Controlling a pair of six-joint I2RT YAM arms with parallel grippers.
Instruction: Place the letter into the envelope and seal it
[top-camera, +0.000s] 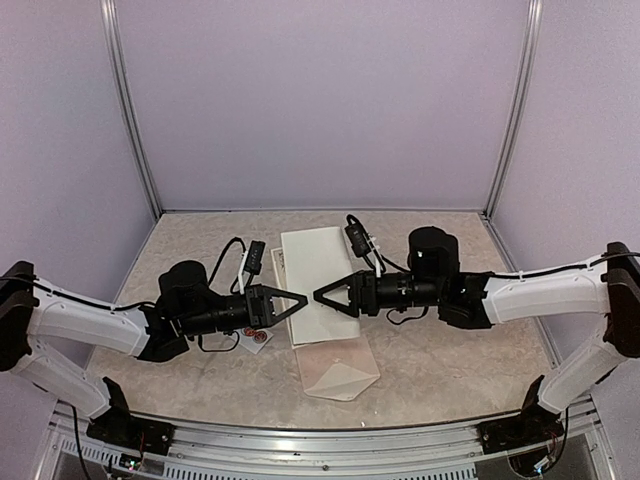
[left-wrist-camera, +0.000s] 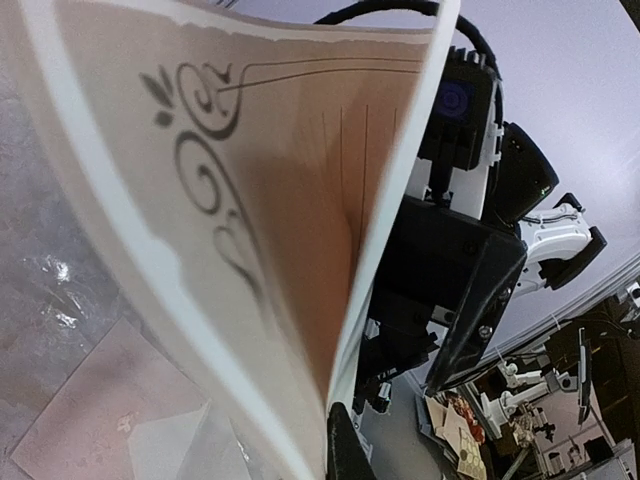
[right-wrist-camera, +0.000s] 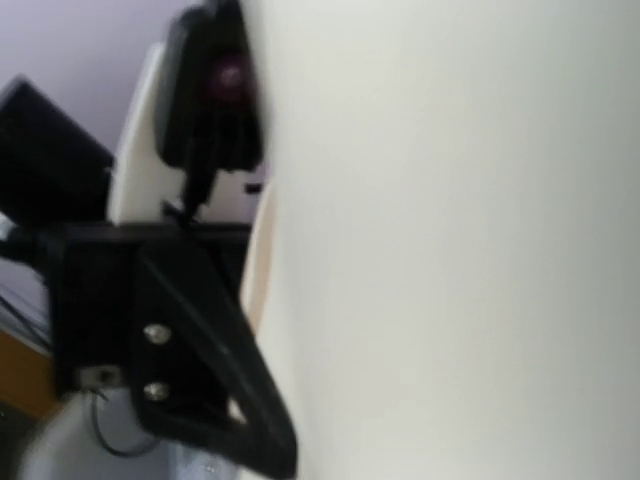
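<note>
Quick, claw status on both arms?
Left claw: closed, pinching the letter.
Right claw: partly open, not gripping the letter.

letter (top-camera: 315, 260) blocking centre, envelope (top-camera: 340, 372) clear from above

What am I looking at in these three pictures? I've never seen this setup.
It is a robot with two arms bolted to the near edge of a table, each ending in a two-finger gripper. The wide picture comes from a fixed camera above and behind the arms. The other two come from small cameras on the wrists, so they look along the fingers at very close range. In the middle, the left gripper, with the open right gripper facing it, pinches the letter, which is lifted and bent, white back up. The left wrist view shows its ornamented printed side. The envelope lies flat on the table nearer the bases, and a small strip of stickers lies beside the left gripper.
</note>
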